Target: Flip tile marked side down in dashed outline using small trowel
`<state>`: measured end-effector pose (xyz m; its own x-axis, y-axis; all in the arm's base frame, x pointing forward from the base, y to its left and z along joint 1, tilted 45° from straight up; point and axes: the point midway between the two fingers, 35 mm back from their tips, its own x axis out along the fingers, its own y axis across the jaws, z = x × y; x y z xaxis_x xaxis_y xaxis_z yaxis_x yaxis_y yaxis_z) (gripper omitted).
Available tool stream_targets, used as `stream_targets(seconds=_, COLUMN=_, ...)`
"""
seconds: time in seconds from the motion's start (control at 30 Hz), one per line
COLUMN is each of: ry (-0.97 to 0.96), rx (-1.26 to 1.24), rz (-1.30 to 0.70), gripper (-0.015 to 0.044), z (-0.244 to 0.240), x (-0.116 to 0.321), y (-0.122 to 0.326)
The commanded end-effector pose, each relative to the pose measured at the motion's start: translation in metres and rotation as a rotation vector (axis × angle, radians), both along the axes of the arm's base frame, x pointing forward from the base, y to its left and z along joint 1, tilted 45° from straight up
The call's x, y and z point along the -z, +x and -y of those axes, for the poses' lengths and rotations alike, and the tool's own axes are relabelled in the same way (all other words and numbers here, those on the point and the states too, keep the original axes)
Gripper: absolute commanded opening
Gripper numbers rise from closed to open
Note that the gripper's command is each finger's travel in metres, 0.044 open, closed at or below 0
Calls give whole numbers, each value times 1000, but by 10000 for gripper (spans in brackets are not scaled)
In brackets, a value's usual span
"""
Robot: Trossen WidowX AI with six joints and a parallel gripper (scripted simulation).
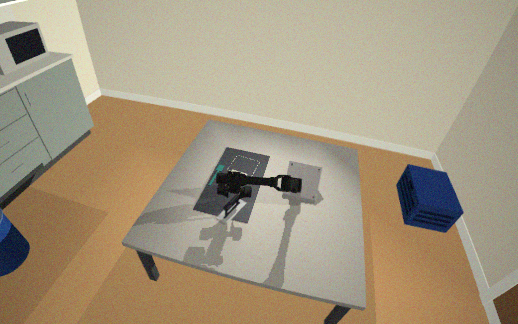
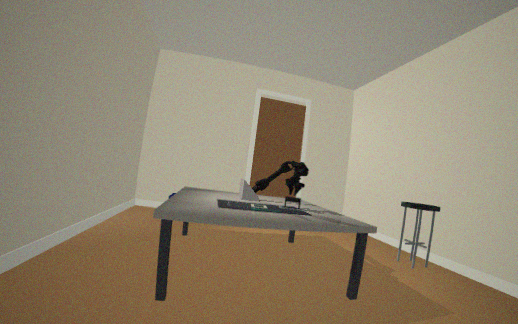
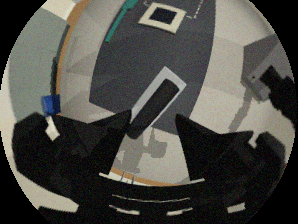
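My gripper is open above the trowel. The black handle runs diagonally between the fingertips in the wrist view, with no contact visible; its light grey base shows beneath. The trowel lies at the mat's near end. The square cream tile lies flat on the dark mat, a dark square on its upper face. It appears to overlap the near edge of the dashed outline. The arm mostly hides the tile in the top view.
A teal strip lies along the mat's left side. The grey base plate stands right of the mat, with the arm reaching from it across the mat. The table's front edge lies beyond the trowel's near end.
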<state>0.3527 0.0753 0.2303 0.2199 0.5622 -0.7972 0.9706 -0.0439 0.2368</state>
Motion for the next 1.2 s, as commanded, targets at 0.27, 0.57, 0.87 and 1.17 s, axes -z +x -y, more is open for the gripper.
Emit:
stream_targets(seconds=0.27, ry=-138, rx=-187, rz=189, gripper=300, z=-7, x=3, y=-7)
stream_targets(seconds=0.57, ry=-272, rx=-373, rz=365, gripper=300, z=-11, x=6, y=-10)
stream_targets(seconds=0.87, ry=-395, rx=-583, rz=536, gripper=300, z=-19, x=8, y=-16)
stream_targets(seconds=1.17, ry=-553, rx=-789, rz=697, gripper=300, z=-21, x=13, y=-18)
